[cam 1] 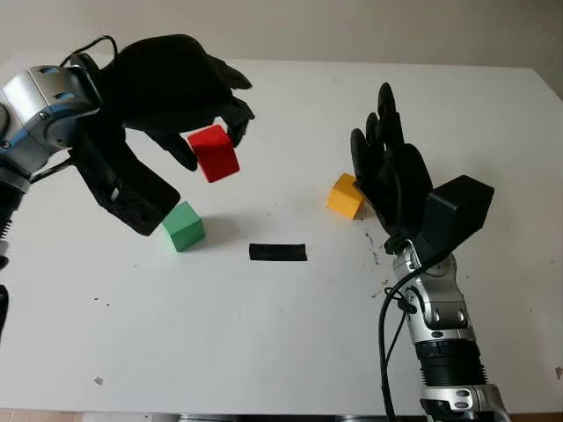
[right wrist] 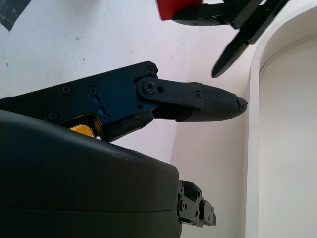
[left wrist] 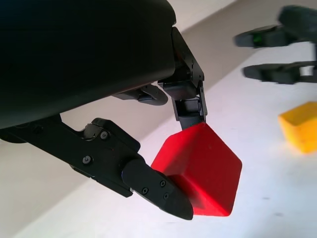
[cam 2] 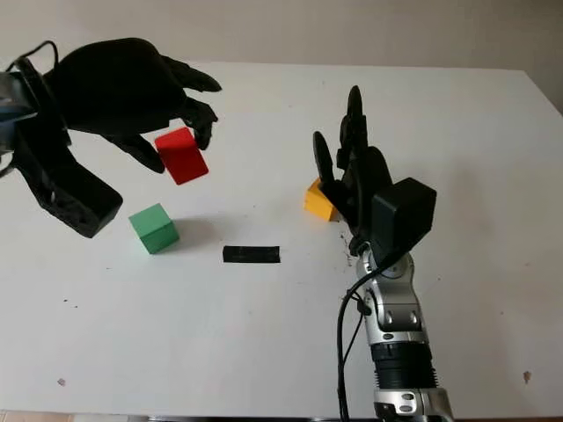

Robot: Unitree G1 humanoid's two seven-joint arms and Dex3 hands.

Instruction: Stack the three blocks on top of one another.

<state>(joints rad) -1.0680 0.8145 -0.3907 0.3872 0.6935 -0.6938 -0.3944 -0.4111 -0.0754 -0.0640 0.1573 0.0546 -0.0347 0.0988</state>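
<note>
My left hand (cam 1: 209,130) holds the red block (cam 1: 214,153) in the air, its fingers shut on it, above and to the right of the green block (cam 1: 183,226) that sits on the white table (cam 1: 290,352). In the left wrist view the red block (left wrist: 200,168) is pinched between the black fingers (left wrist: 156,188). The yellow block (cam 1: 345,195) lies on the table at centre right. My right hand (cam 1: 387,167) stands open just right of the yellow block, close beside it. A sliver of yellow block (right wrist: 81,129) peeks from under that hand's shell.
A short strip of black tape (cam 1: 278,252) lies on the table between the green and yellow blocks. The table's far edge meets a pale wall (cam 1: 352,26). The right arm's cable (cam 1: 384,352) hangs beside its forearm near the front edge.
</note>
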